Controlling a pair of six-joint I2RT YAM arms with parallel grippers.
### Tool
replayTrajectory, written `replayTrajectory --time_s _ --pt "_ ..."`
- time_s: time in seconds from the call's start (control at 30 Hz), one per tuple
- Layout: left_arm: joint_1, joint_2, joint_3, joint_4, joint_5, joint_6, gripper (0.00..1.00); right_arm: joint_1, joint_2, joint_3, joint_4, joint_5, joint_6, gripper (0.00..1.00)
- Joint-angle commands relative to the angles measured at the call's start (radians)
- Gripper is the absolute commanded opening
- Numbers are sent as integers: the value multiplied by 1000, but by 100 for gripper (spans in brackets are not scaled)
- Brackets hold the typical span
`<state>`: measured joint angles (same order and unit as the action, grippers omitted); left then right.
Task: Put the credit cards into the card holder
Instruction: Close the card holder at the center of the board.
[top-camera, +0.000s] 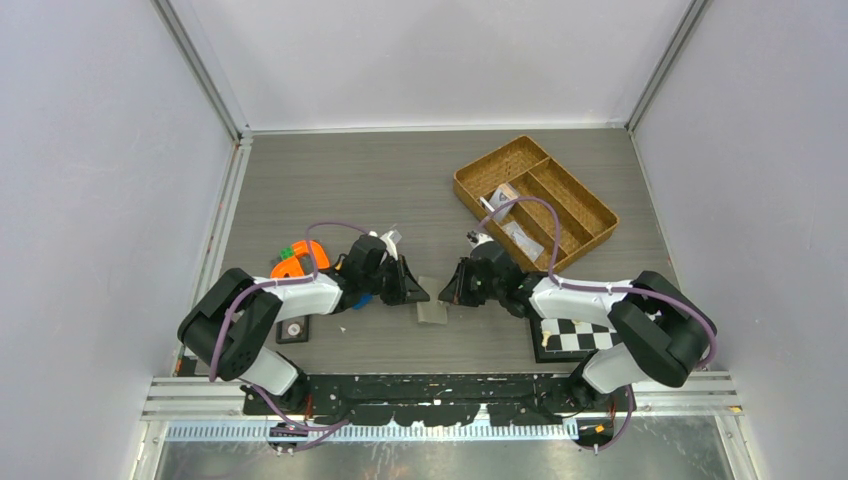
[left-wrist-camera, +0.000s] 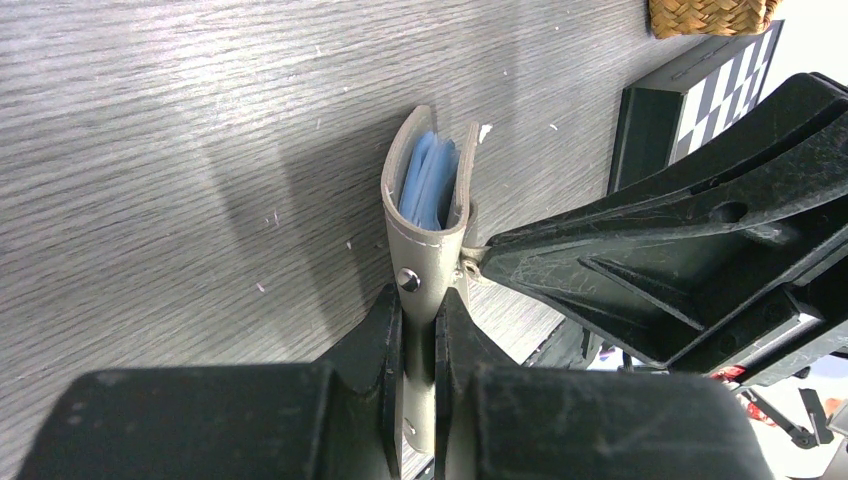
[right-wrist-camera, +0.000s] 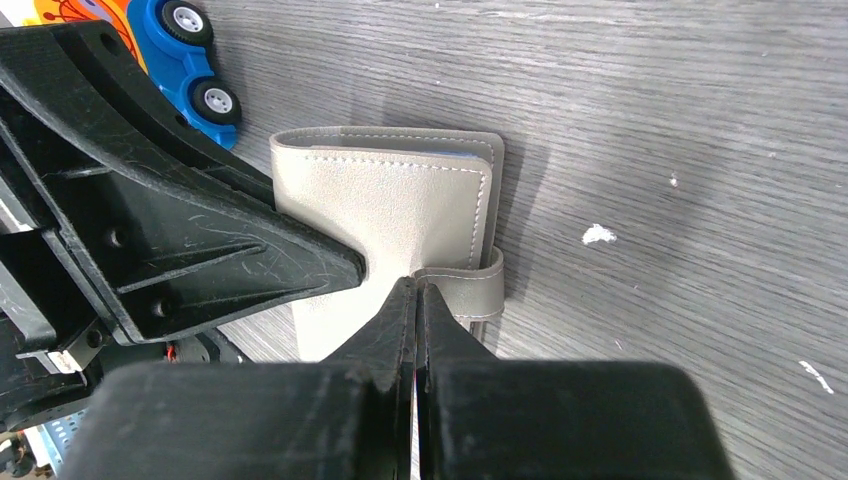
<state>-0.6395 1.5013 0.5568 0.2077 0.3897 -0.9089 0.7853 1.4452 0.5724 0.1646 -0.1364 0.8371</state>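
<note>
Clamping one card holder (left-wrist-camera: 425, 235) on its edge, the left tool (left-wrist-camera: 420, 305) is closing narrowly on the grey cover, with light blue pockets showing at the far end. It is sitting mid-table (left-wrist-camera: 150, 150) between the two tools. The right tool (right-wrist-camera: 415, 290) is pressing fully closed, tips touching the one snap tab (right-wrist-camera: 465, 290); can't tell if it is pinching it. Whether credit cards are sitting inside can't be told. Both tools are crowding the holder. Lying around: one blue toy car (right-wrist-camera: 190, 50), one orange toy (top-camera: 298, 260), one black dial tile (top-camera: 292, 331), one checkerboard (top-camera: 575, 340), one wicker basket (top-camera: 487, 160) well apart.
</note>
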Motion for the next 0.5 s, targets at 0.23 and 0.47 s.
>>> replayTrajectory --time_s 0.23,0.47 --pt "-2 32 -7 -106 -54 58 0 5 18 24 61 -31 13 1" --pt "-2 25 -11 -106 -57 58 0 8 18 20 55 -34 10 1"
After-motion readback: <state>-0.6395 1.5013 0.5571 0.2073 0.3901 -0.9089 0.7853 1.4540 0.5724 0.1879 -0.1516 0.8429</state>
